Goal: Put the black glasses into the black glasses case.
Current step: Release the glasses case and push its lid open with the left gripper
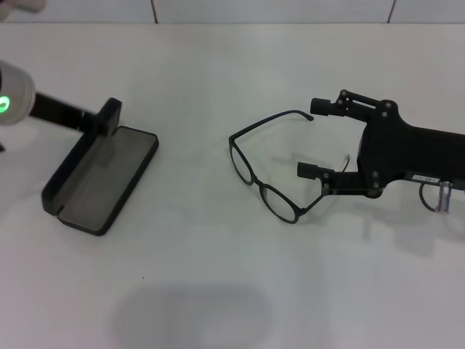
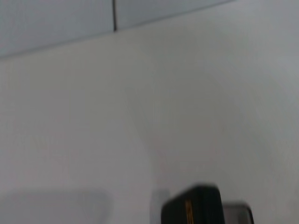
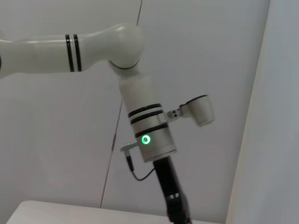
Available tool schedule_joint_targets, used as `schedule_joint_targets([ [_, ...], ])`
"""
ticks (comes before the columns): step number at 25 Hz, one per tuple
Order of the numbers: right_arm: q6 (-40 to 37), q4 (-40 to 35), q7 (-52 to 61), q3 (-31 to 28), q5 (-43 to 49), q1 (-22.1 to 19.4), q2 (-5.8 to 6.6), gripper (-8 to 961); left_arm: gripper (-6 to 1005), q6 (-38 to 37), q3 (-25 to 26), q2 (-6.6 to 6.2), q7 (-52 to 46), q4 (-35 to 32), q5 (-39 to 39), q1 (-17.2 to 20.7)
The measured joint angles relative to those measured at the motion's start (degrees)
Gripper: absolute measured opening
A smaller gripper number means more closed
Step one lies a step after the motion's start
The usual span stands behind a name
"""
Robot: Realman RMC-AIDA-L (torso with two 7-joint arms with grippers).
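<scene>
The black glasses [image 1: 263,173] lie unfolded on the white table [image 1: 218,291], right of centre, lenses toward the case. My right gripper [image 1: 312,139] is open just behind them, its fingertips [image 1: 322,107] by the ends of the two temple arms. The black glasses case [image 1: 109,171] lies open at the left, grey lining up, lid standing along its left side. My left gripper [image 1: 107,118] is closing at the far end of that lid. In the left wrist view, the black glasses case [image 2: 194,210] shows as a lid edge with orange lettering.
The right wrist view shows only my left arm [image 3: 145,121], white with black bands and a green light, against a pale wall. The table's far edge [image 1: 232,23] meets that wall. Bare table lies between the case and the glasses.
</scene>
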State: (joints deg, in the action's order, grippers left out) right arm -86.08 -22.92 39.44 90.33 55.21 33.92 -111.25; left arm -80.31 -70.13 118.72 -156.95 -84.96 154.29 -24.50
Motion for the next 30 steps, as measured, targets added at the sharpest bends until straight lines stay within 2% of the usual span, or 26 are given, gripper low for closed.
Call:
schedule_joint_targets([
  [1,-0.12,-0.01,-0.21,0.0,0.0,-0.12,-0.06,839,289,-0.05,-0.01,-0.09,0.44,-0.4,0.02,-0.54],
  [7,-0.77,-0.09,-2.52,0.02,-0.01,-1.66,-1.02,839,193,3.58,-0.11,0.46,11.13,-1.18,-0.31,-4.91],
  [10,-0.77,-0.04,-3.78,0.02,-0.02,-2.33,-1.79,839,101,6.83,-0.72,0.72,18.4,2.55,0.37,-8.52],
  [12,-0.79,-0.07,-4.41,0.02,-0.02,-3.01,-2.25,839,40,7.64,-0.63,0.7,19.66,5.74,1.03,-11.02],
  [13,-0.8,-0.1,-4.58,0.02,-0.02,-3.23,-2.37,839,38,7.48,-0.42,0.61,19.65,7.86,1.33,-12.82],
  [15,-0.83,-0.06,-4.92,0.02,-0.02,-3.83,-2.51,839,35,7.2,-0.4,0.62,19.3,8.54,1.4,-13.44],
  [20,-0.85,-0.08,-5.17,0.0,-0.35,-4.69,-2.31,839,47,6.01,-1.26,0.93,15.42,7.0,1.23,-12.12],
  [28,-0.28,-0.13,-5.23,-0.07,-0.1,-3.54,-1.97,839,91,-1.17,-0.95,0.97,9.08,-0.61,0.38,-5.92],
  [30,-0.09,0.12,-5.25,-0.07,-0.09,-2.92,-1.93,839,246,-3.0,-0.6,0.83,7.77,-2.05,0.55,-4.68],
])
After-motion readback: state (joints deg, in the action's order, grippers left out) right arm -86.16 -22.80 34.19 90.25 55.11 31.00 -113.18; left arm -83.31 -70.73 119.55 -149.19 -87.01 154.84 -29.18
